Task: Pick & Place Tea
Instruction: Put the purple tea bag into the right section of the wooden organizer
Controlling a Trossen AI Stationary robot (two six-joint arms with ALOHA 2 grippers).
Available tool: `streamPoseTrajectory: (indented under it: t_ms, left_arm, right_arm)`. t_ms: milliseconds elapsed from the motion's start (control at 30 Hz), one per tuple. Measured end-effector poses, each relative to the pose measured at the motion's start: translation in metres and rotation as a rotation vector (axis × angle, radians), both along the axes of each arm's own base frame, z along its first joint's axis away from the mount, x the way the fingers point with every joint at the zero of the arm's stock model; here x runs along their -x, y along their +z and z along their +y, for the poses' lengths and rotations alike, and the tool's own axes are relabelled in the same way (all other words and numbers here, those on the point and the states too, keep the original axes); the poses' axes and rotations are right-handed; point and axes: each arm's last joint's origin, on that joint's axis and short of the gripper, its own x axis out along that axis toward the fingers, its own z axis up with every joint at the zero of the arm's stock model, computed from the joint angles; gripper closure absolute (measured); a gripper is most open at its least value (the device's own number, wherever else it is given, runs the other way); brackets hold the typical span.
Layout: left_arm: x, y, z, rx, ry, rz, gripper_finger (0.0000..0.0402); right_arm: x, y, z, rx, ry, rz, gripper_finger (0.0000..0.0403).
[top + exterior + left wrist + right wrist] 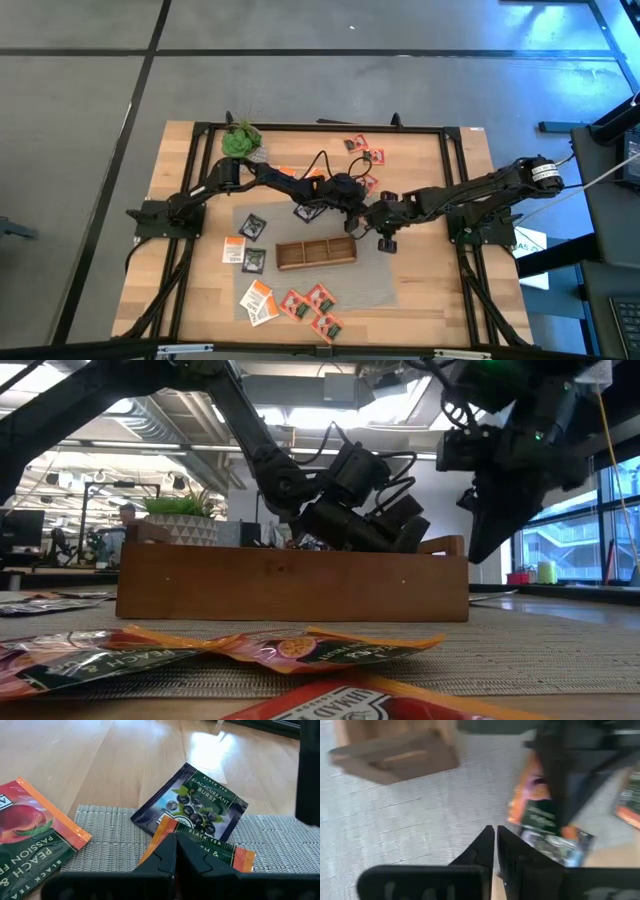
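My left gripper is shut low over the grey mat, just beyond the wooden tray. An orange-edged tea sachet is at its tips, lying over a dark blackcurrant sachet. A peach sachet lies beside them, half off the mat. My right gripper is shut and holds nothing. It hangs pointing down above the mat by the tray's right end. More tea sachets lie flat at the near edge, the far side and left of the tray. My left gripper is shut on the orange-edged sachet at its near edge, coming in slanting down from the table's left. The fingers themselves hide the exact spot. The sachet's far part rests on the blackcurrant sachet, and I cannot tell whether any of it is lifted.
A green plant in a white pot stands at the far left. The two grippers are close together above the tray's far right corner. Bare mat lies under my right gripper.
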Motion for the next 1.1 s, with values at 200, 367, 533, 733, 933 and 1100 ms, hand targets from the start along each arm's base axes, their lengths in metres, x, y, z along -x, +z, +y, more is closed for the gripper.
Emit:
streamPoseTrajectory:
  t_ms: [200,367,533,733,933,1100]
  left_arm:
    - [0.000,0.000,0.000,0.000,0.001,0.001,0.0399]
    - [0.000,-0.001,0.000,0.000,0.001,0.003,0.0399]
    - [0.000,-0.001,0.000,0.000,0.001,0.004,0.0399]
    - [0.000,-0.001,0.000,0.000,0.001,0.004,0.0399]
    - [0.000,-0.001,0.000,0.001,0.000,0.004,0.0399]
    - [0.001,-0.002,0.000,0.006,-0.009,0.003,0.0399]
  right_arm:
    - [0.000,0.005,0.000,-0.002,-0.033,0.022,0.0320]
    - [0.006,0.002,-0.001,-0.012,-0.072,0.089,0.0221]
    - [0.018,-0.001,-0.002,-0.080,-0.322,0.194,0.0150]
    - [0.031,-0.002,0.005,-0.036,-0.508,0.255,0.0118]
    - [0.042,0.013,0.012,-0.054,-0.643,0.175,0.0116]
    - [0.061,0.021,0.013,-0.081,-0.726,0.047,0.0116]
